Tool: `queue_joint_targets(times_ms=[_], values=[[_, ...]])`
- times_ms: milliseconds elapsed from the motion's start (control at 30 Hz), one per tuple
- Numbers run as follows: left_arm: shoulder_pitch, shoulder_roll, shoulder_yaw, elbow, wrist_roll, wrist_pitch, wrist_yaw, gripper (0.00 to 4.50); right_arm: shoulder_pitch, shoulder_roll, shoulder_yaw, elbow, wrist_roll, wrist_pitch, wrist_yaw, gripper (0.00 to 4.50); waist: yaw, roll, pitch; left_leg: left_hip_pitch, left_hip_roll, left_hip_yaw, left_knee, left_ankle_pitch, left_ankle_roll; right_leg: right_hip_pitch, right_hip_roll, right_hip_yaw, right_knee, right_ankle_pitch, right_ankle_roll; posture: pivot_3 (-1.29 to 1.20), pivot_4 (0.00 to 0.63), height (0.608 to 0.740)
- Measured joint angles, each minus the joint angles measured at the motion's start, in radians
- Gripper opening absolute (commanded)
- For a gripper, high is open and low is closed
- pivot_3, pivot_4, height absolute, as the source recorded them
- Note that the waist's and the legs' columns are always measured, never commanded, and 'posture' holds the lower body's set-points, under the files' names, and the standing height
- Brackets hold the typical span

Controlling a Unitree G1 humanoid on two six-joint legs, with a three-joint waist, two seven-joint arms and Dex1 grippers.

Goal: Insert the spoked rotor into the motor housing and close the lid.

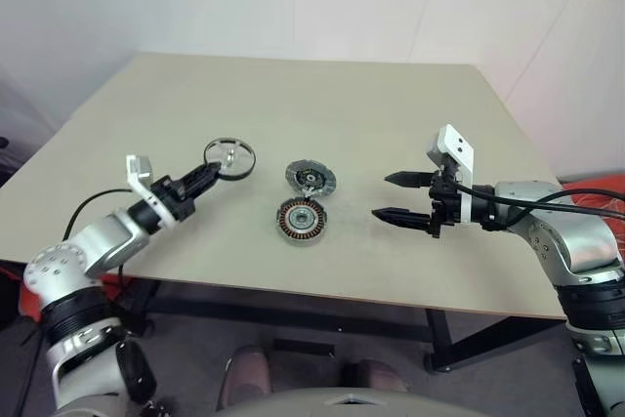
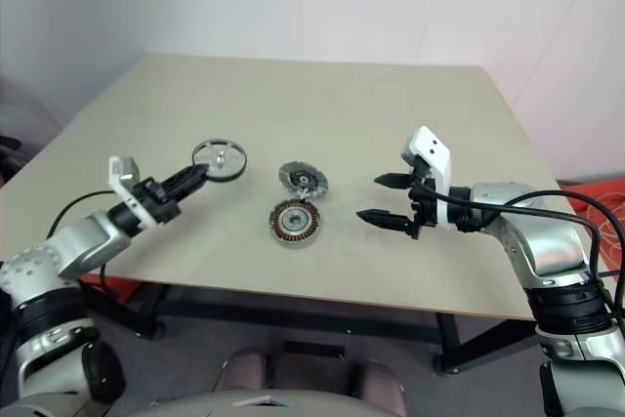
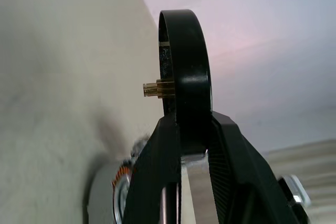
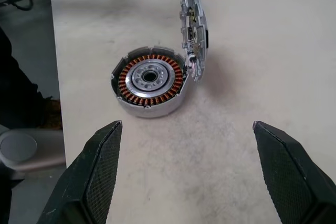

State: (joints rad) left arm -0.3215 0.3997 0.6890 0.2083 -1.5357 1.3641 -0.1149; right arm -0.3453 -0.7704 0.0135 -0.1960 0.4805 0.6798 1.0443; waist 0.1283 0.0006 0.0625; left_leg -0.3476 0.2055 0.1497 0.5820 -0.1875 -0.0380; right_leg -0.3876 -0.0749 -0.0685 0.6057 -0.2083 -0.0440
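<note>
My left gripper (image 1: 208,174) is shut on the rim of the spoked rotor (image 1: 229,156), a black-rimmed wheel held above the table's left part. In the left wrist view the rotor (image 3: 186,72) shows edge-on between the fingers, with a small brass shaft sticking out sideways. The motor housing (image 1: 301,220), a silver can with copper windings, lies open side up at the table's middle. The lid (image 1: 311,178) stands propped on its edge against the housing's far rim, as the right wrist view shows: lid (image 4: 193,40), housing (image 4: 149,80). To the housing's right my right gripper (image 1: 398,196) hovers open and holds nothing.
The beige table (image 1: 410,114) carries just these parts. Its front edge (image 1: 342,302) runs close below the housing. Black cables (image 1: 586,204) trail from my right arm.
</note>
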Motion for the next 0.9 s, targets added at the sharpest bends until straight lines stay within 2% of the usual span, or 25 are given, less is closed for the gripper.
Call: queue_joint_targets(times_ms=[200, 300, 533, 900], values=[[0.107, 0.097, -0.104, -0.016, -0.188, 0.074, -0.033, 0.37, 0.001, 0.0, 0.004, 0.014, -0.018, -0.011, 0.006, 4.5, 0.0, 0.0, 0.0, 0.0, 0.0, 0.0, 0.0, 0.0, 0.0, 0.0, 0.0, 0.0, 0.0, 0.0, 0.0, 0.0, 0.0, 0.74], [0.112, 0.098, -0.174, -0.019, -0.232, 0.071, -0.036, 0.37, -0.001, 0.0, 0.014, 0.019, -0.025, -0.016, 0.008, 4.5, 0.0, 0.0, 0.0, 0.0, 0.0, 0.0, 0.0, 0.0, 0.0, 0.0, 0.0, 0.0, -0.001, 0.0, 0.0, 0.0, 0.0, 0.74], [0.104, 0.037, -0.335, 0.001, -0.282, -0.001, 0.004, 0.37, -0.003, 0.0, 0.02, 0.023, -0.035, -0.018, 0.007, 4.5, -0.001, 0.0, 0.0, -0.001, 0.0, 0.0, 0.0, 0.0, 0.0, 0.0, 0.0, 0.0, 0.0, 0.0, 0.0, 0.0, 0.0, 0.74], [0.089, -0.034, -0.449, 0.03, -0.351, -0.105, 0.082, 0.37, 0.007, 0.0, 0.019, 0.022, -0.046, -0.018, 0.0, 4.5, 0.0, 0.0, 0.0, -0.001, 0.0, 0.0, -0.001, 0.0, 0.0, 0.0, 0.0, 0.0, 0.0, 0.0, 0.001, 0.0, 0.0, 0.74]])
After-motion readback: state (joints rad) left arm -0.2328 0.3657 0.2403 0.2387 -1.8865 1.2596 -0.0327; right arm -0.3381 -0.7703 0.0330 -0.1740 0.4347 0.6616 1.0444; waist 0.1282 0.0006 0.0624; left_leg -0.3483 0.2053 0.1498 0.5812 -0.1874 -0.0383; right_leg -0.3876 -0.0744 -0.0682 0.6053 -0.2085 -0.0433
